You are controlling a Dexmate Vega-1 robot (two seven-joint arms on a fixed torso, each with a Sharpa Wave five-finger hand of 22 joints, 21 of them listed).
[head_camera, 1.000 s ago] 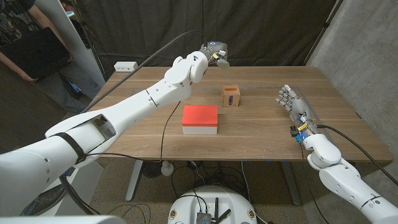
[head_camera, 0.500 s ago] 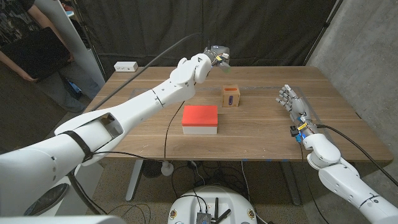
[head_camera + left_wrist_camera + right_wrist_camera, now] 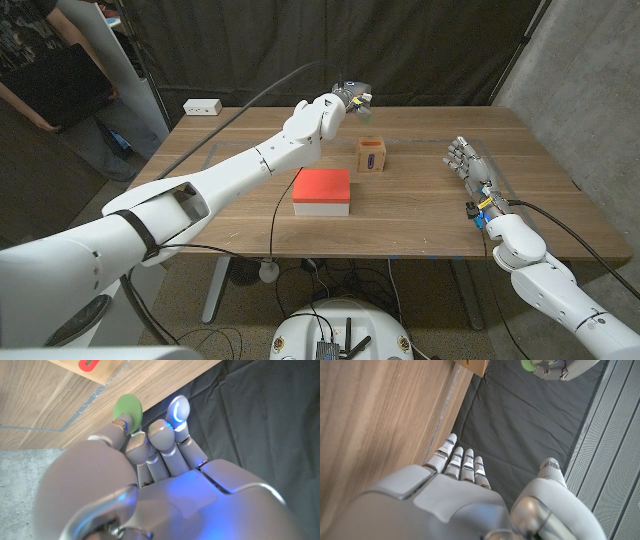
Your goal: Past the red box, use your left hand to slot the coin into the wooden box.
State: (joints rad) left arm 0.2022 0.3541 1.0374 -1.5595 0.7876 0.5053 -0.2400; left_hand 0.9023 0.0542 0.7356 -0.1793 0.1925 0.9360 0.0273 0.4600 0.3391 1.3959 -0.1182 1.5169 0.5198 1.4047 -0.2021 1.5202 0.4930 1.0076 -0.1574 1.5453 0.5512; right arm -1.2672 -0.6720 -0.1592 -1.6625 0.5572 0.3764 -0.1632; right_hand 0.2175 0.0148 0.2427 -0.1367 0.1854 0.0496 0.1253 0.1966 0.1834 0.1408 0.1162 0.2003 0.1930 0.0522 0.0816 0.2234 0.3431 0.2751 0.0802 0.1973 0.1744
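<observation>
The left hand (image 3: 345,98) pinched the flat green round coin (image 3: 127,408) high beyond the red rectangular box (image 3: 322,188), near the slotted wooden box (image 3: 372,153), apparently readying insertion, while the right hand (image 3: 467,162), fingers extended and grasping nothing, waited above the wooden worktop (image 3: 420,215).

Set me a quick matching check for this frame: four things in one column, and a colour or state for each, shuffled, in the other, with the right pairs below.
Things:
1. coin
2. left hand
3. right hand
4. wooden box

States:
A. stands beyond the red box, slot facing up
B. green, pinched at the fingertips
C. empty, fingers straight, near the table's right side
D. raised above the table's far edge, holding the coin

Pairs: 1-B, 2-D, 3-C, 4-A
</observation>
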